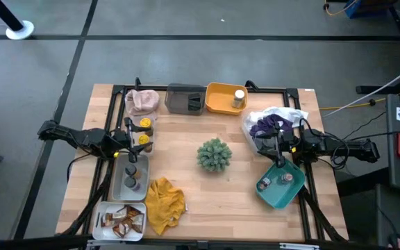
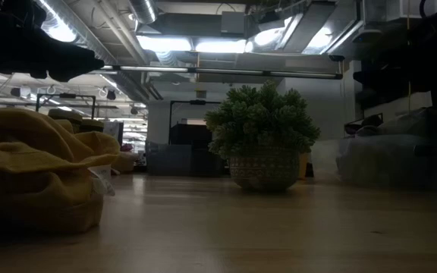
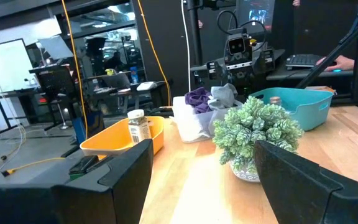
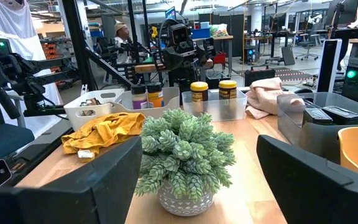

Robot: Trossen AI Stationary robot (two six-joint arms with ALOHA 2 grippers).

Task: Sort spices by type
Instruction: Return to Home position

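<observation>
The spices lie sorted into bins around the table. Two yellow-lidded jars (image 1: 143, 132) stand in a clear tray, and bottles (image 1: 131, 177) in a grey tray. Glossy packets (image 1: 125, 219) fill a white tray. Dark boxes (image 1: 186, 103) sit in a grey bin, a white-capped jar (image 1: 239, 98) in a yellow bin, and jars (image 1: 283, 180) in a teal bin. My left gripper (image 1: 128, 143) hovers open at the left edge above the clear tray. My right gripper (image 1: 280, 146) hovers open at the right edge. Both point level toward the table's middle.
A green spiky plant ball (image 1: 214, 155) in a pot stands mid-table between the grippers. A mustard cloth (image 1: 165, 203) lies crumpled near the front. A pink cloth (image 1: 142, 102) lies at the back left, and a clear bin with purple and white cloths at the right.
</observation>
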